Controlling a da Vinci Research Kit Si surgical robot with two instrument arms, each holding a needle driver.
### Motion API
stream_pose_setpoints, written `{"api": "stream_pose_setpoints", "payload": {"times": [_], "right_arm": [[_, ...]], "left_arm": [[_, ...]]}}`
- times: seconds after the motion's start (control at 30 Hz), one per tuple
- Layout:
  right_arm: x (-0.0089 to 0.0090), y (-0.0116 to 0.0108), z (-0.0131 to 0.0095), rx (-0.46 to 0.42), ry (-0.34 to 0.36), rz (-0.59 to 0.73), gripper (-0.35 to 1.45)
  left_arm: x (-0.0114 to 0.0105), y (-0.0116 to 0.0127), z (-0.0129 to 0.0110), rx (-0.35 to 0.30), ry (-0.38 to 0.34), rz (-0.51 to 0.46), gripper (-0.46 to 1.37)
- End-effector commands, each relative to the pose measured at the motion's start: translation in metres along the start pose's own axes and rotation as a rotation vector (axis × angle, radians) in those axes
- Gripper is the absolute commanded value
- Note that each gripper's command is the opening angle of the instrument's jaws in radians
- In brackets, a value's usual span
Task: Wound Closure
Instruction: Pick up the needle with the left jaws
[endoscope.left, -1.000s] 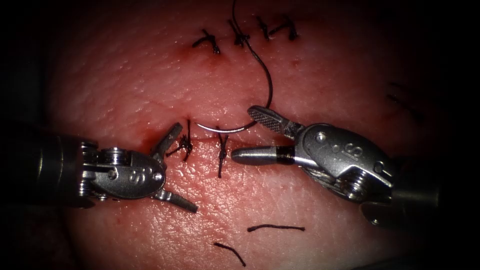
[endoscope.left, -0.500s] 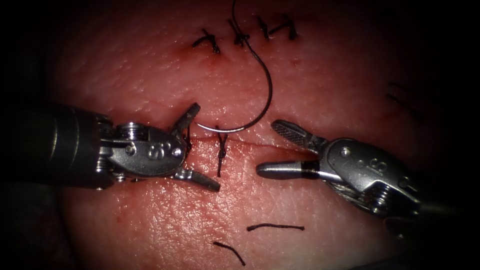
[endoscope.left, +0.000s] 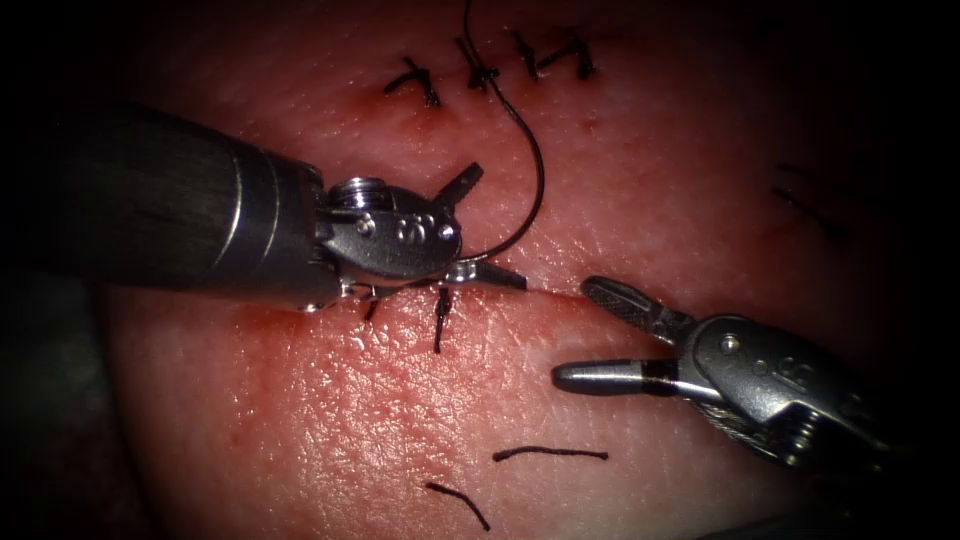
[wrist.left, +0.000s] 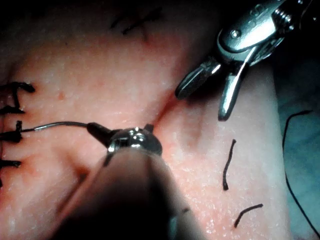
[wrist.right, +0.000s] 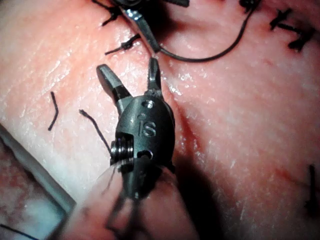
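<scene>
My left hand is spread astride the curved needle, gripping nothing. My right hand sits spread and empty just right of it, beside the cut. I judge a hasty close could catch the needle off-square and twist it, or nip the tissue. The needle lies free on the surface above the cut, thin, dark, its thread trailing past the knotted stitches.
</scene>
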Motion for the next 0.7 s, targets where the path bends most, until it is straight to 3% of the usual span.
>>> {"api": "stream_pose_setpoints", "payload": {"times": [0.03, 0.3, 0.7], "right_arm": [[-0.0001, 0.0, 0.0, 0.0, -0.002, 0.002, 0.89], [-0.0002, -0.0002, -0.0002, 0.001, -0.004, 0.001, 0.89], [-0.0002, -0.0006, -0.0004, 0.0, -0.004, 0.001, 0.89]], "left_arm": [[-0.0001, 0.0001, 0.0004, 0.007, -0.005, 0.017, 0.57], [-0.0026, 0.002, 0.004, 0.006, -0.096, 0.076, 0.58], [-0.0067, 0.0023, 0.0061, 0.022, -0.122, 0.112, 0.51]]}}
